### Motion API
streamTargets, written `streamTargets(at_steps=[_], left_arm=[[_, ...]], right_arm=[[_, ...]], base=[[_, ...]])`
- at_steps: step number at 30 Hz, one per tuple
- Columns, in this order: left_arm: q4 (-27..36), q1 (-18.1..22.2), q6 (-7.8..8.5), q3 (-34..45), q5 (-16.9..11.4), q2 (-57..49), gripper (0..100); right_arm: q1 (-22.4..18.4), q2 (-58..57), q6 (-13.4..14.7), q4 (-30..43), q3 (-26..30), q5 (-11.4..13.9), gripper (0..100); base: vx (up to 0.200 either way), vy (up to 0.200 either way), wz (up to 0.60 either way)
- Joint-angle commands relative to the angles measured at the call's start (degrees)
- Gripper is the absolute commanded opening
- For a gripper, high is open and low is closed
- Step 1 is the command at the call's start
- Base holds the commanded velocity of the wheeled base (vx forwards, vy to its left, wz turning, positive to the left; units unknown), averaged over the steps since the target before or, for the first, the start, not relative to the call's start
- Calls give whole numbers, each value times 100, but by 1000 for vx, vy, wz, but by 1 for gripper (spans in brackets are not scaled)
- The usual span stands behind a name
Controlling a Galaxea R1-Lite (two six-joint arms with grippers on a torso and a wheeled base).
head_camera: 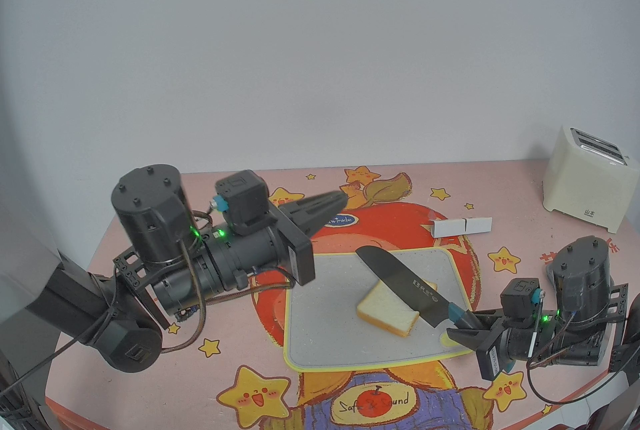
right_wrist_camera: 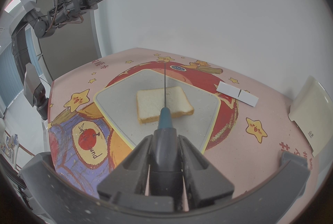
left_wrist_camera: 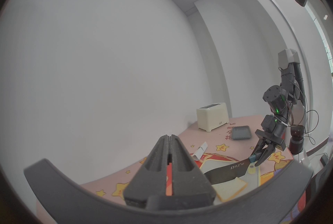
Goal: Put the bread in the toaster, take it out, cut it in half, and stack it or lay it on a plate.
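Note:
One slice of bread (head_camera: 390, 311) (right_wrist_camera: 163, 104) lies on the grey cutting board (head_camera: 333, 318) (right_wrist_camera: 118, 99). My right gripper (head_camera: 467, 333) (right_wrist_camera: 164, 151) is shut on the knife handle at the board's right edge. The dark knife blade (head_camera: 403, 285) (right_wrist_camera: 164, 86) hangs over the bread, pointing toward the board's far side. My left gripper (head_camera: 337, 201) (left_wrist_camera: 169, 151) is shut with nothing in it, raised above the table behind the board's far left corner. The cream toaster (head_camera: 590, 178) (left_wrist_camera: 212, 116) (right_wrist_camera: 312, 110) stands at the far right of the table.
A white folded card (head_camera: 461, 226) (right_wrist_camera: 237, 93) lies behind the board. A small dark tray (left_wrist_camera: 241, 132) sits on the table near the toaster. The pink table's front edge runs close under the right arm.

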Motion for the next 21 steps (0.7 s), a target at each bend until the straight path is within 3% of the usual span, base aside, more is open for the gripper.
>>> streamTargets(at_steps=[1,7,13,21], left_arm=[[626,-50,1,-127,126,-47,0],[1075,-67,27,-690,249,23,0],[1690,-357,36,-1191,240,296,0],[1909,-445,45,-1674,249,841,0]], right_arm=[[-3,-11,2,-7,-10,-19,0],[-3,-2,19,-7,-19,-19,0],[-11,-11,19,-7,-19,-19,0],[-38,-28,19,-7,-19,-19,0]], base=[[0,0,0],[0,0,0],[0,0,0],[0,0,0]])
